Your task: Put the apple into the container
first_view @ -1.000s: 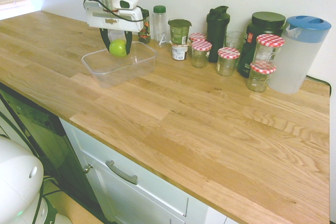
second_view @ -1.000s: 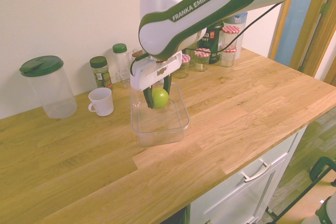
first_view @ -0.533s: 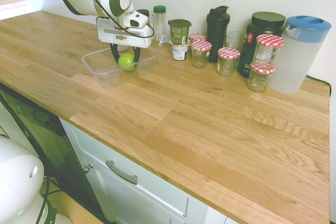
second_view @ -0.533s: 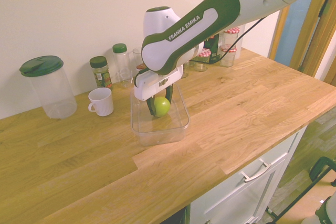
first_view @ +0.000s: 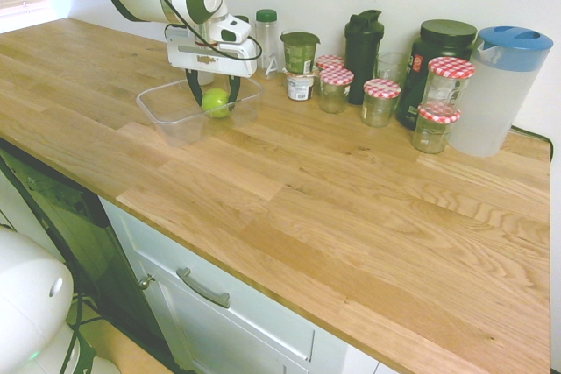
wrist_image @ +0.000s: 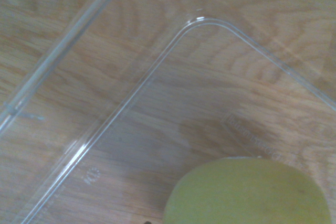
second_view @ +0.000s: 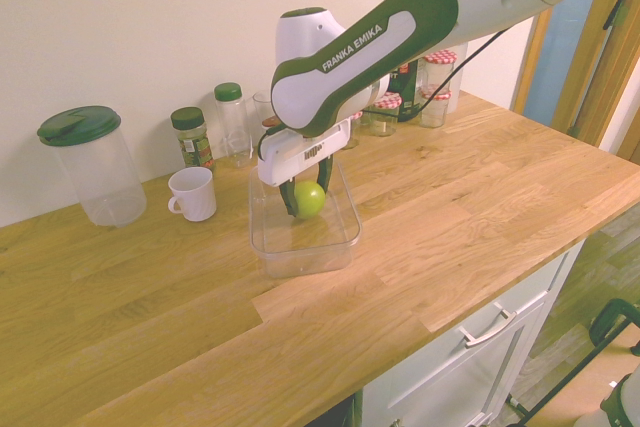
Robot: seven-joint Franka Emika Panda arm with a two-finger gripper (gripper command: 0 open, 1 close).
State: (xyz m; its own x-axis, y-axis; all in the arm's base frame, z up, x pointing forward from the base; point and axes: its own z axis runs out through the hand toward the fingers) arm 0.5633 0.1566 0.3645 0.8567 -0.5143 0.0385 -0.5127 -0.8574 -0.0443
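The end effector [first_view: 214,101] holds the apple [first_view: 215,102] between its dark fingers, down inside the container [first_view: 166,114] on the worktop [first_view: 351,199]. Over the last second the arm has carried the apple from above the container's rim and lowered it between the clear walls; in the last half second the drop has nearly stopped, with only a slight shift toward the back wall of the kitchen.

In the second exterior view the apple [second_view: 309,198] sits in the half of the container [second_view: 340,237] nearer the wall, well below the rim. The wrist view shows the apple [wrist_image: 252,192] over the clear floor and one rounded corner of the container [wrist_image: 199,22]. Whether the apple already touches the floor I cannot tell; it looks very close.

My reading: transport is done and only the release remains. Opening the fingers here should leave the apple inside, since the walls would stop any roll. The jars [first_view: 381,98] and the mug [second_view: 192,193] stand well clear of the arm's path upward.
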